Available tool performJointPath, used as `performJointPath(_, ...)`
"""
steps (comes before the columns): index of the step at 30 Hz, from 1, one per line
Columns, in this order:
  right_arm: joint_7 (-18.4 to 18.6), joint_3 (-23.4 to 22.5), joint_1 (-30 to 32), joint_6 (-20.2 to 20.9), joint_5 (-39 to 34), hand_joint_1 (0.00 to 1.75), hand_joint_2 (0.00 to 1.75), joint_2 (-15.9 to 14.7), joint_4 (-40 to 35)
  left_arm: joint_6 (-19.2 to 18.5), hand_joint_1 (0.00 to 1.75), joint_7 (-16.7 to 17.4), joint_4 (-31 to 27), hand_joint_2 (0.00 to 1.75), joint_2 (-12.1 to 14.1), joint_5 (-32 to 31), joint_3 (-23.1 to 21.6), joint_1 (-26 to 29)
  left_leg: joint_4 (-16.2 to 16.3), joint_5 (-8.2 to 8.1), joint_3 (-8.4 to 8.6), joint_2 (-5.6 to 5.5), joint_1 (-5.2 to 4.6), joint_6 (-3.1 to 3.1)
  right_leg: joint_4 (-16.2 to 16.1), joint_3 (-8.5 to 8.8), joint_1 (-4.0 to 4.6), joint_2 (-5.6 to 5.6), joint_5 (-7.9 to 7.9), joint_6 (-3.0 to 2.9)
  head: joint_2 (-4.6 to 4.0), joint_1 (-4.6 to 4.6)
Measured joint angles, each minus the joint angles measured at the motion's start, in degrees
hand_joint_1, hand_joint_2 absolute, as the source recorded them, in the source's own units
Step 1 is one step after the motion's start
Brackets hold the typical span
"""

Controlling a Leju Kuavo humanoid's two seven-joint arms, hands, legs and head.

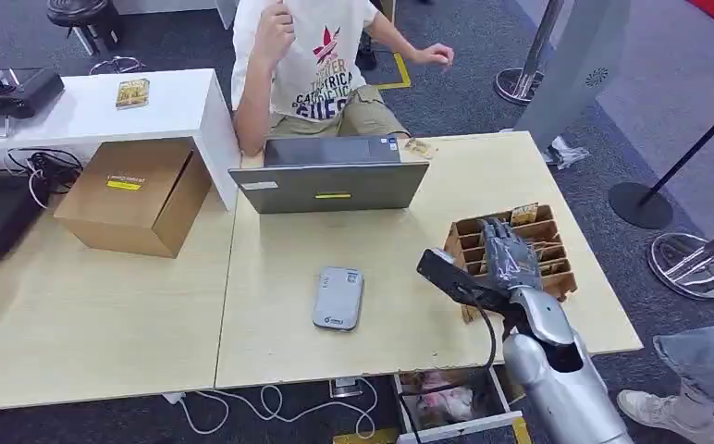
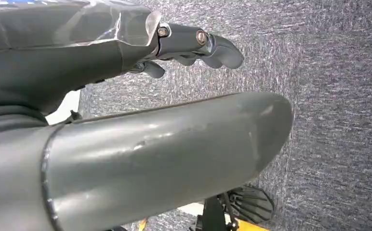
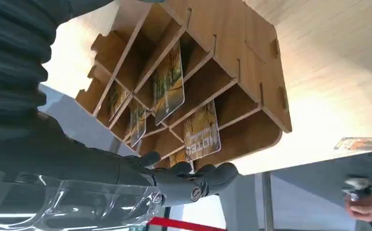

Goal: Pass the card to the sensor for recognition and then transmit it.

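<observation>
Left hand (image 2: 193,45): left wrist view looks past it at grey carpet; fingers curled loosely with nothing in them, not touching anything.

Cardboard box (image 1: 136,194) at the left of the desk (image 1: 85,305). Behind it, a white side table (image 1: 94,111) with a small card-like item on top. Laptop (image 1: 330,176) at desk centre, a person (image 1: 312,69) seated behind it.

Sensor (image 1: 338,297): small grey flat unit, lying on the desk in front of the laptop, well apart from the right hand.

Right arm enters from lower right, forearm angled up and toward the wooden card rack (image 1: 512,254) on the right part of the desk. Right hand (image 1: 509,254) is over the rack, fingers pointing flat across its open top. In the right wrist view, fingertips (image 3: 208,175) lie just beside the rack's open edge, slightly curled and apart; nothing visibly held. Cannot tell if they touch a card.

Cards (image 3: 168,82) stand tilted in several rack compartments; one reads "HOTEL" (image 3: 202,130), nearest the fingertips
</observation>
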Motion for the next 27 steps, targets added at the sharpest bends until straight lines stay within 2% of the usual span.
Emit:
performJointPath(21, -1.5, -2.0, -0.8, 0.1, -1.7, 0.00, 1.75, 0.0, 3.4, 0.1, 0.00, 0.0, 0.0, 0.00, 0.0, -0.1, 0.0, 0.0, 0.0, 0.03, 0.00, 0.00, 0.00, 0.03, 0.0, 0.02, 0.00, 0.00, 0.01, 0.00, 0.00, -0.02)
performJointPath(27, -1.7, -2.3, -0.9, 0.1, -1.8, 0.09, 1.75, 0.0, 3.8, 0.2, 0.00, 0.0, 0.0, 0.00, 0.0, -0.1, 0.0, 0.1, 0.0, 0.03, 0.01, 0.00, 0.00, 0.03, 0.0, 0.02, 0.00, 0.00, 0.01, 0.00, 0.00, -0.02)
